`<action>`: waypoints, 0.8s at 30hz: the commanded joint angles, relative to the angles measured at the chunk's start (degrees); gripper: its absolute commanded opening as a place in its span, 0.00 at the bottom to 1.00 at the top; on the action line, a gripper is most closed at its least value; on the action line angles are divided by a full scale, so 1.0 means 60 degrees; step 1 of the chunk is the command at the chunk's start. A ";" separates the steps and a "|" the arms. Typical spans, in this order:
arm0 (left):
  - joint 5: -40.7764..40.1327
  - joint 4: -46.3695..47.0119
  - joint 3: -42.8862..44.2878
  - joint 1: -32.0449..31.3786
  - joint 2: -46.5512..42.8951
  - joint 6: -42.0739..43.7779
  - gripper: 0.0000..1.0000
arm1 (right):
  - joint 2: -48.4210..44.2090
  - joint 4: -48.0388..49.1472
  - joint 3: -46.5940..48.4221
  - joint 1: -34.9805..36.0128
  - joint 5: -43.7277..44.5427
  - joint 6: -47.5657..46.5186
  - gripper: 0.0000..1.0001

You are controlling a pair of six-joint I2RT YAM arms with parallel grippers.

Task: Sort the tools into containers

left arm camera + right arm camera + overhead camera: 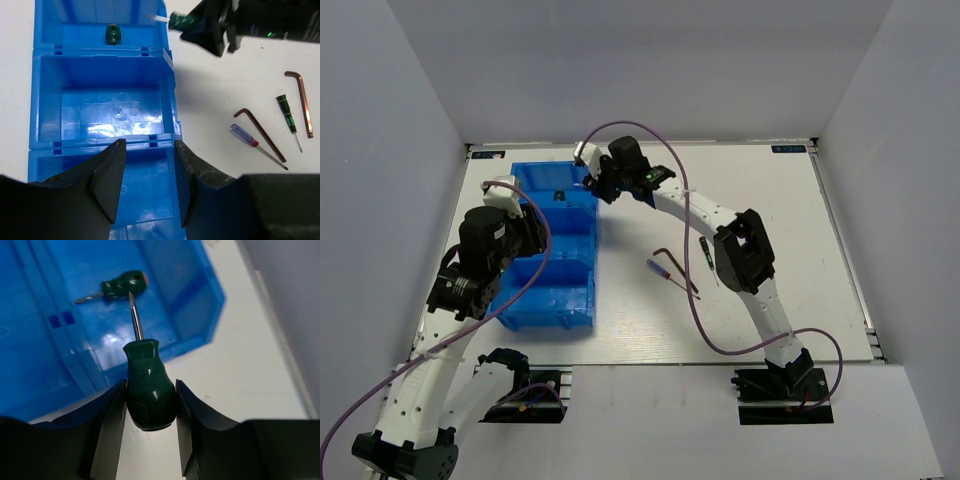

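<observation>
**Covered, masked and cropped**

From above, the left arm (485, 250) covers the left side of the blue bins (565, 235), and the right end effector (598, 186) masks its own fingertips. In the left wrist view, that end effector's dark body hides only the rear of the stubby screwdriver's handle. The nearest bin (145, 200) runs off the bottom edge.

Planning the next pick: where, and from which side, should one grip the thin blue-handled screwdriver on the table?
Take the thin blue-handled screwdriver by its handle, probably from above, jaws across it: it lies flat, and a red-brown L-shaped hex key runs close beside its shaft.
</observation>
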 commanded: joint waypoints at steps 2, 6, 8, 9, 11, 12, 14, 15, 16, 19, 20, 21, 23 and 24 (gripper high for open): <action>0.0614 0.0562 -0.0386 0.0057 -0.0393 -0.0007 0.54 | 0.0020 0.3020 -0.1223 -0.0220 -0.2679 0.1229 0.00; 0.0922 0.0740 -0.0387 0.0057 -0.0393 0.0080 0.54 | 0.1129 0.3816 0.0176 -0.0220 -0.2556 0.1701 0.00; 0.0923 0.0740 -0.0300 0.0057 -0.0291 0.0081 0.54 | 0.1250 0.4123 0.0370 -0.0235 -0.2058 0.1804 0.00; 0.0923 0.0740 -0.0299 0.0057 -0.0291 0.0081 0.54 | 0.1294 0.4270 0.0413 -0.0249 -0.2057 0.1848 0.00; 0.0923 0.0740 -0.0299 0.0057 -0.0188 0.0183 0.54 | 0.1236 0.4243 0.0298 -0.0264 -0.2115 0.1848 0.00; 0.0923 0.0740 -0.0299 0.0057 -0.0188 0.0183 0.54 | 0.1178 0.4532 0.0050 -0.0337 -0.2347 0.1848 0.00; 0.0923 0.0740 -0.0211 0.0057 -0.0086 0.0183 0.54 | 0.1060 0.4652 -0.0201 -0.0308 -0.2422 0.1848 0.00; 0.1010 0.0842 -0.0211 0.0057 -0.0086 0.0183 0.54 | 0.1060 0.4711 -0.0202 -0.0279 -0.2611 0.1993 0.00; 0.1098 0.0843 -0.0211 0.0057 0.0030 0.0183 0.54 | 0.1118 0.4871 -0.0202 -0.0279 -0.2628 0.2082 0.00; 0.1186 0.0931 -0.0211 0.0057 0.0119 0.0095 0.54 | 0.1381 0.4989 0.0091 -0.0250 -0.2789 0.2404 0.00; 0.1187 0.0931 -0.0211 0.0057 0.0119 0.0095 0.54 | 0.1498 0.4975 0.0236 -0.0235 -0.2905 0.2550 0.00; 0.1187 0.0931 -0.0211 0.0057 0.0119 0.0095 0.54 | 0.1601 0.4960 0.0325 -0.0220 -0.3037 0.2609 0.12; 0.1654 0.1135 -0.0211 0.0057 0.0119 0.0197 0.58 | 0.1704 0.4902 0.0414 -0.0235 -0.3213 0.2842 0.53; 0.1917 0.1252 -0.0211 0.0057 0.0221 0.0299 0.64 | 0.1719 0.4945 0.0385 -0.0220 -0.3112 0.3047 0.72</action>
